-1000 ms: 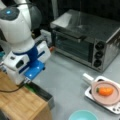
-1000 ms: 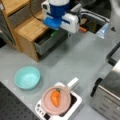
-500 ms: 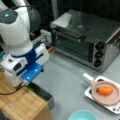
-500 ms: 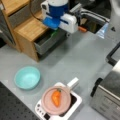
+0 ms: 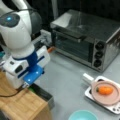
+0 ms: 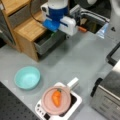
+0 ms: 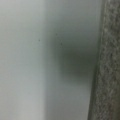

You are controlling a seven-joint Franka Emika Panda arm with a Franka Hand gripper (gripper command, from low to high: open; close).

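One arm leans over the wooden cabinet (image 5: 22, 105) at the desk's (image 5: 67, 82) left edge in a front view, its pincer (image 5: 26, 86) down at the open grey drawer (image 5: 43, 93); I cannot tell whether it is clenched. That drawer looks stiff and fairly light, best taken by its front lip. Looking from the opposite side, a front view adds the teal bowl (image 6: 27, 77) and a carrot (image 6: 56, 97) in a pink pan (image 6: 47, 106). Up close, the wrist view gives only pale blur and a speckled dark grey strip.
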